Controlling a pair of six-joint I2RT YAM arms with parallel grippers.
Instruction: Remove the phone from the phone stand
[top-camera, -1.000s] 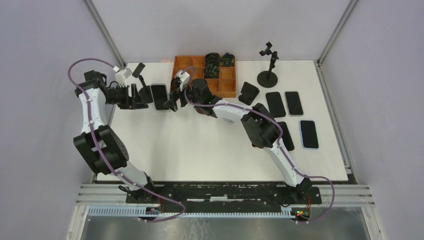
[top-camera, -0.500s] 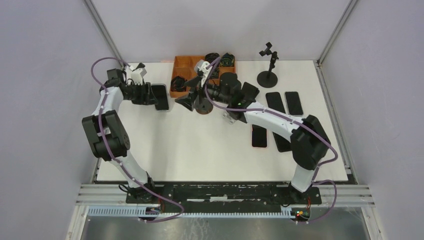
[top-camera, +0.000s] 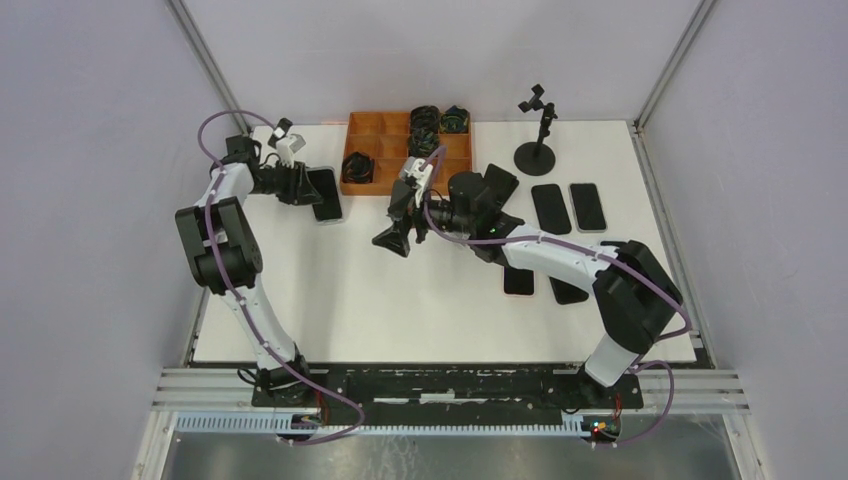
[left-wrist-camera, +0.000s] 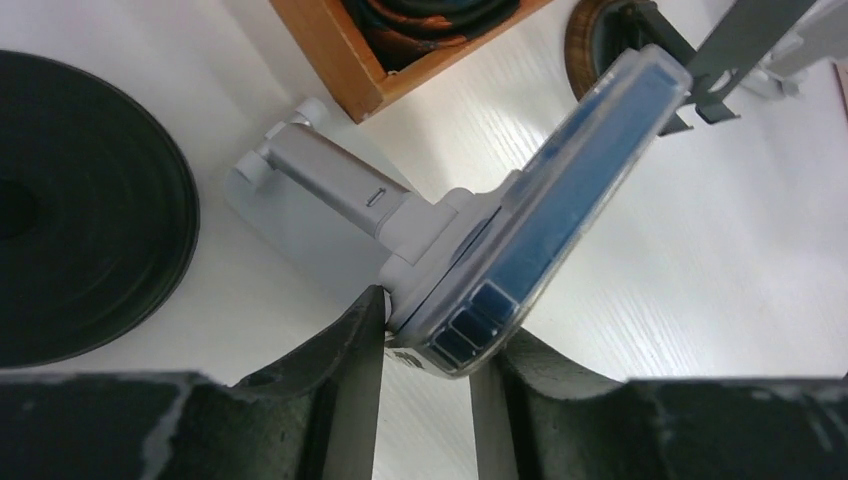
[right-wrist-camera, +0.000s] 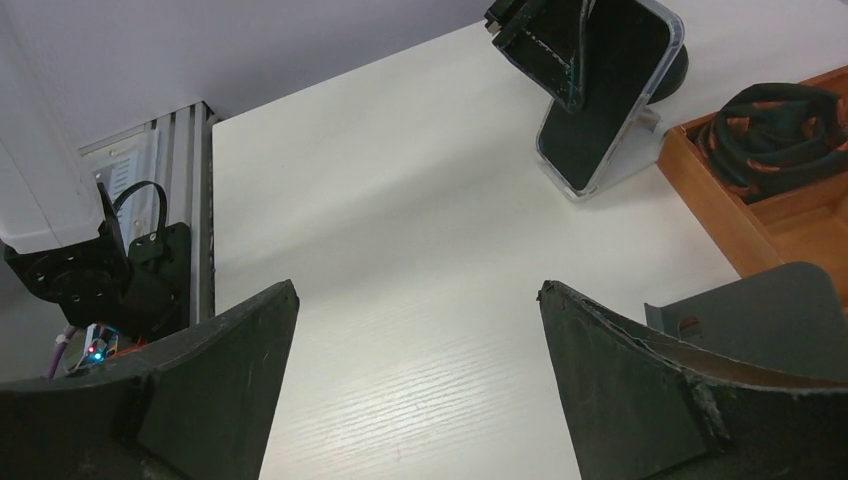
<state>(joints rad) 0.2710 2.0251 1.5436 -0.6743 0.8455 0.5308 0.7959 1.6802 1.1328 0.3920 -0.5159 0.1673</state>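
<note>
The phone (top-camera: 324, 192) sits in the upper left of the overhead view, propped at a slant on its grey stand (left-wrist-camera: 330, 180). It has not been lifted off. The left pincer (left-wrist-camera: 430, 330) is clenched on the phone's near end. In the left wrist view one finger presses where the cradle meets the phone's back and the other presses the front face. That hold pinches the cradle along with the phone, so drawing the phone up along its slope would probably drag the stand too.

The right pincer (top-camera: 395, 228) hangs released and holds nothing, mid-frame in the overhead view, well apart from the phone. Its jaws gape toward the stand, so it may be placed to steady the stand's foot, though that is a guess.

A black disc (left-wrist-camera: 80, 260) lies just left of the stand in the left wrist view. An orange tray (left-wrist-camera: 330, 60) of coiled cables sits at the top of that frame, close enough to crowd the lift. Spare phones (top-camera: 588, 205) lie flat on the table (top-camera: 330, 300) at the right of the overhead view.

No brand, label or writing is readable on the phone, stand or tray.
</note>
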